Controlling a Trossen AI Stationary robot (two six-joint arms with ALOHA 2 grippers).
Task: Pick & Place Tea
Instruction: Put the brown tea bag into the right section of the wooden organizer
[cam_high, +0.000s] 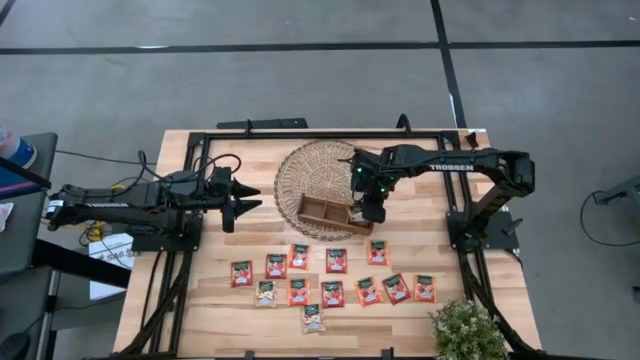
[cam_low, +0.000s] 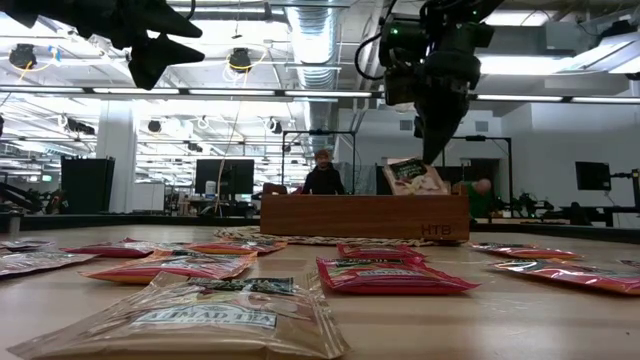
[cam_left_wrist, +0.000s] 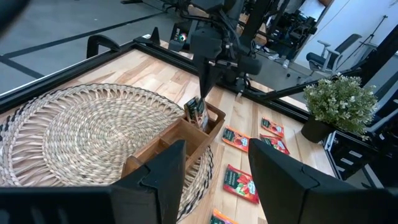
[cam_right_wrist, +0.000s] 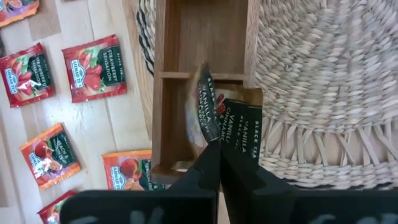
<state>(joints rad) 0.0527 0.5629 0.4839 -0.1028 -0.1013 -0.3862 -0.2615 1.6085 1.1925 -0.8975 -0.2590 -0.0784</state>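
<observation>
Wooden tray (cam_high: 322, 214) below, my right gripper (cam_high: 373, 213) points straight down, fingers closed, empty. My left gripper (cam_high: 243, 198) hovers half-open near the desk's left edge. Sachets (cam_high: 333, 261) line the front edge.

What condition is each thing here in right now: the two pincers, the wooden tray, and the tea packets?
Right pincer: shut, above the tray's end compartment.
Left pincer: open, empty, raised off to the side.
Wooden tray: on the woven mat, a few packets standing in its end compartment.
Packets in tray: upright, leaning.
Loose tea packets: lying flat, spread over the table.
</observation>
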